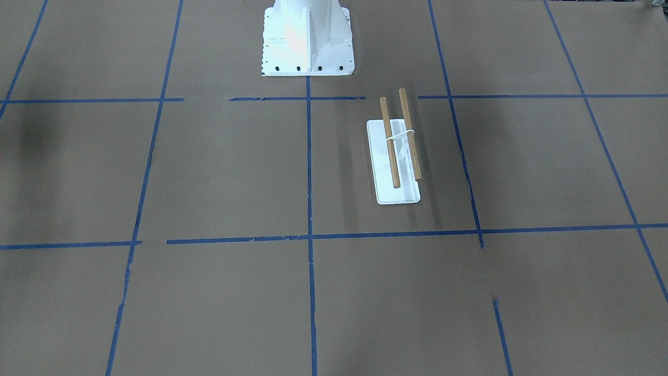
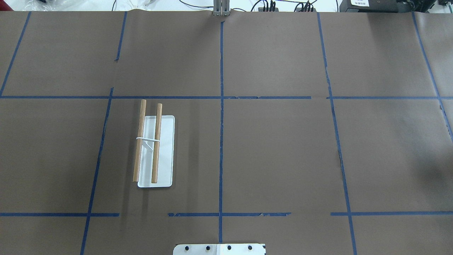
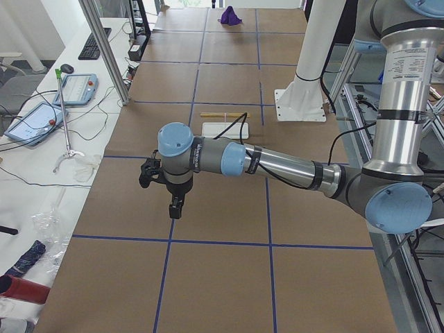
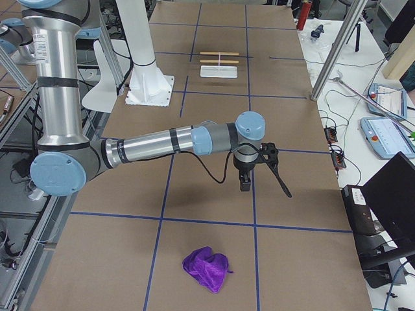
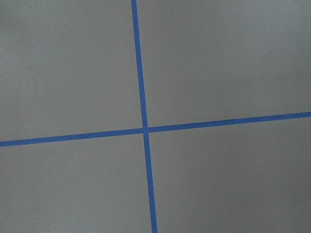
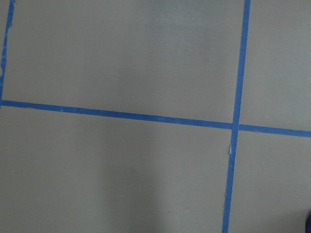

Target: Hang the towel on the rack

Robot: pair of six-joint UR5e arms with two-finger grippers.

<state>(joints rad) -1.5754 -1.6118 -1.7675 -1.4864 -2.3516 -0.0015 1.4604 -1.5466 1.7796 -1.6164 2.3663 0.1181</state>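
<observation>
The purple towel (image 4: 207,267) lies crumpled on the brown table at the robot's right end, and it shows far off in the exterior left view (image 3: 230,15). The rack (image 2: 166,148) has a white base and two wooden rods and stands bare on the robot's left half (image 1: 396,196) (image 3: 225,129) (image 4: 219,71). My left gripper (image 3: 147,175) hovers over bare table far from the rack. My right gripper (image 4: 284,189) hovers short of the towel. I cannot tell whether either is open or shut. The left wrist view shows only paper and blue tape.
The white robot pedestal (image 1: 308,42) stands at the table's robot-side edge (image 2: 219,249). Metal posts (image 3: 104,48) (image 4: 337,52) rise at the operator-side edge. Desks with tablets (image 3: 28,121) (image 4: 382,129) lie beyond it.
</observation>
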